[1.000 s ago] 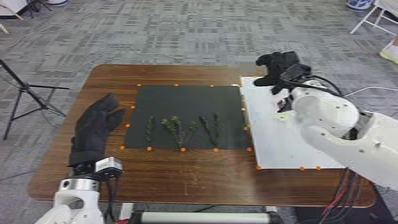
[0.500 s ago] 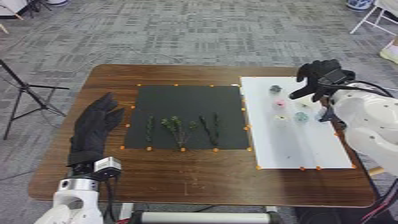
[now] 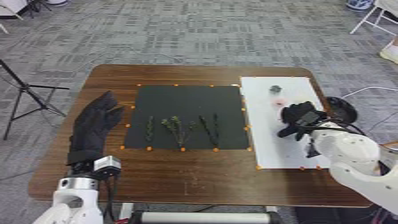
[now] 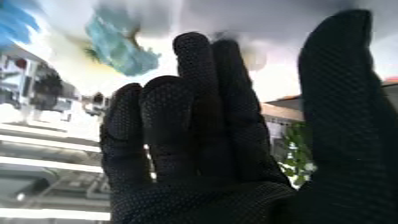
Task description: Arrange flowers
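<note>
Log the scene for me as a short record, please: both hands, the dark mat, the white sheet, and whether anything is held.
right hand: over the white sheet, fingers extended
left hand: at the table's left side, beside the dark mat, fingers extended
held: nothing seen in either hand
dark mat: slender green sprigs and a branching sprig, lying flat
white sheet: grey bloom near the far end, pink bloom nearer the right hand
right wrist view: teal bloom beyond the fingers
</note>
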`<action>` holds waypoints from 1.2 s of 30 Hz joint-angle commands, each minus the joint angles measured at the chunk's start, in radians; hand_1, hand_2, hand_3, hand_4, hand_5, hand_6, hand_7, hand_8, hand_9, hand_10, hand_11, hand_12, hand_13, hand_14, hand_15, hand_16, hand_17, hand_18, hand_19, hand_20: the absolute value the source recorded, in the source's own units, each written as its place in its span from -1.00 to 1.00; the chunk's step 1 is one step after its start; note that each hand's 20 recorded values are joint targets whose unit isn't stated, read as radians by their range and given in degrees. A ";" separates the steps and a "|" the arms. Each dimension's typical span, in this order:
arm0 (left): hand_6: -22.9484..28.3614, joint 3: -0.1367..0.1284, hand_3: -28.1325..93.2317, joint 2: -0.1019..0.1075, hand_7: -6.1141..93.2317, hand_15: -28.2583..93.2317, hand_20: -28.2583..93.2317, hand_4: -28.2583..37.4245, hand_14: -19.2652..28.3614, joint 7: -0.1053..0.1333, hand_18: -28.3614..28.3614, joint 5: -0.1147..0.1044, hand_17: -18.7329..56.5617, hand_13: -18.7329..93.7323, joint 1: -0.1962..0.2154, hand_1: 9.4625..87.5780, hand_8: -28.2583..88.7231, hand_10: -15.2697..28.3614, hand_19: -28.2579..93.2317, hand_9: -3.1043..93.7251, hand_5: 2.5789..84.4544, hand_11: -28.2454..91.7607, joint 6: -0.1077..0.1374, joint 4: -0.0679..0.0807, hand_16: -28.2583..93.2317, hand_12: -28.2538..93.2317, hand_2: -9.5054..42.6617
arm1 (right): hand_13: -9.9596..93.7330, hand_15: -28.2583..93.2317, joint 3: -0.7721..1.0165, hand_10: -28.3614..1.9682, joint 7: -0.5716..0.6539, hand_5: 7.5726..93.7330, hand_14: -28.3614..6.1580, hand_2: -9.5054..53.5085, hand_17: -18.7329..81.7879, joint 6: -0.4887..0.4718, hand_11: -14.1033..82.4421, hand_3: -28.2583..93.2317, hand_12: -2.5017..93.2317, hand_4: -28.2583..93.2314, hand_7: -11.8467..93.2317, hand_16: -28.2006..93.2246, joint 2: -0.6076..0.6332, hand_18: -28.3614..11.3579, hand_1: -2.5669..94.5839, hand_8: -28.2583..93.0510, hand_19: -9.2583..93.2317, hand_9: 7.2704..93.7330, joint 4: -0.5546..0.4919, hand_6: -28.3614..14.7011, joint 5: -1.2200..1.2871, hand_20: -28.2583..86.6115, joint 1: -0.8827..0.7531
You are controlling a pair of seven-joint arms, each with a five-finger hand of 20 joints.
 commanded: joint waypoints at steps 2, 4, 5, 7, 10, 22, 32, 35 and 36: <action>-0.03 -0.004 0.62 0.002 -0.36 0.10 -0.24 -0.84 0.41 0.013 0.70 -0.004 -0.72 -0.24 0.006 -0.48 -0.71 0.24 0.14 -0.40 -0.30 -0.03 0.000 -0.005 -0.46 -0.20 -0.79 | 0.24 0.79 -0.082 0.15 0.095 0.14 0.03 -1.00 -0.19 0.082 0.02 0.51 -0.36 -1.00 -0.20 0.03 -0.020 -0.65 -0.19 -0.73 0.64 0.26 0.020 0.28 -0.074 0.40 0.138; -0.03 -0.004 0.62 0.002 -0.36 0.11 -0.24 -0.84 0.41 0.012 0.70 -0.004 -0.72 -0.24 0.009 -0.48 -0.71 0.24 0.14 -0.40 -0.30 -0.03 0.001 -0.006 -0.46 -0.20 -0.79 | 0.25 0.79 -0.091 0.14 0.096 0.15 0.03 -1.00 -0.18 0.080 0.09 0.56 -0.32 -1.00 -0.17 0.03 -0.024 -0.65 -0.23 -0.73 0.65 0.24 0.023 0.28 -0.075 0.40 0.148; -0.03 -0.004 0.62 0.002 -0.36 0.11 -0.24 -0.84 0.41 0.011 0.70 -0.004 -0.72 -0.24 0.007 -0.48 -0.71 0.24 0.14 -0.40 -0.30 -0.03 0.001 -0.005 -0.46 -0.20 -0.79 | 0.25 0.79 -0.095 0.13 0.097 0.15 0.04 -1.00 -0.18 0.084 0.12 0.57 -0.30 -1.00 -0.16 0.03 -0.027 -0.65 -0.25 -0.73 0.66 0.24 0.028 0.28 -0.073 0.40 0.150; -0.03 -0.001 0.62 0.002 -0.36 0.11 -0.24 -0.84 0.40 0.011 0.70 -0.004 -0.72 -0.24 0.004 -0.49 -0.71 0.24 0.14 -0.40 -0.30 -0.02 -0.001 -0.004 -0.46 -0.20 -0.79 | 0.26 0.79 -0.087 0.11 0.095 0.15 0.03 -1.00 -0.17 0.072 0.16 0.61 -0.28 -1.00 -0.13 0.03 -0.035 -0.65 -0.29 -0.73 0.66 0.23 0.034 0.28 -0.067 0.39 0.146; -0.03 0.001 0.62 0.002 -0.36 0.11 -0.24 -0.84 0.41 0.012 0.70 -0.004 -0.72 -0.24 0.000 -0.48 -0.71 0.24 0.14 -0.40 -0.30 -0.02 -0.002 -0.002 -0.46 -0.20 -0.79 | 0.27 0.79 -0.081 0.11 0.091 0.15 0.04 -1.00 -0.16 0.069 0.19 0.62 -0.26 -1.00 -0.10 0.04 -0.041 -0.64 -0.30 -0.74 0.67 0.22 0.038 0.28 -0.060 0.39 0.137; -0.03 -0.001 0.61 0.004 -0.36 0.10 -0.24 -0.84 0.40 0.013 0.70 -0.005 -0.72 -0.24 0.006 -0.48 -0.71 0.24 0.14 -0.40 -0.30 -0.03 -0.004 -0.004 -0.46 -0.20 -0.78 | 0.29 0.78 -0.045 0.10 0.084 0.18 0.04 -1.00 -0.16 0.040 0.17 0.62 -0.28 -1.00 -0.12 0.04 -0.061 -0.64 -0.35 -0.74 0.67 0.25 0.030 0.26 -0.035 0.39 0.082; -0.03 -0.003 0.62 0.003 -0.36 0.10 -0.24 -0.84 0.41 0.012 0.70 -0.005 -0.72 -0.24 0.010 -0.48 -0.71 0.24 0.14 -0.40 -0.30 -0.02 0.000 -0.007 -0.46 -0.20 -0.78 | 0.29 0.77 -0.070 0.08 0.094 0.18 0.02 -1.00 -0.16 0.030 0.15 0.53 -0.28 -1.00 -0.15 0.05 -0.092 -0.66 -0.38 -0.73 0.67 0.26 0.058 0.24 -0.025 0.39 0.088; -0.03 -0.002 0.62 0.003 -0.36 0.10 -0.24 -0.84 0.41 0.012 0.70 -0.005 -0.72 -0.24 0.007 -0.48 -0.71 0.24 0.14 -0.40 -0.30 -0.03 0.001 -0.007 -0.46 -0.20 -0.78 | 0.29 0.77 -0.106 0.07 0.108 0.18 0.02 -1.00 -0.16 0.041 0.14 0.58 -0.29 -1.00 -0.16 0.05 -0.107 -0.66 -0.42 -0.73 0.67 0.26 0.081 0.24 -0.033 0.39 0.111; -0.04 -0.002 0.62 0.002 -0.36 0.10 -0.24 -0.84 0.41 0.010 0.70 -0.004 -0.72 -0.24 0.006 -0.48 -0.71 0.24 0.14 -0.40 -0.30 -0.03 0.001 -0.006 -0.46 -0.20 -0.78 | 0.29 0.77 -0.120 0.08 0.105 0.18 0.03 -1.00 -0.16 0.046 0.14 0.61 -0.29 -1.00 -0.16 0.04 -0.112 -0.66 -0.44 -0.73 0.67 0.26 0.091 0.24 -0.023 0.39 0.122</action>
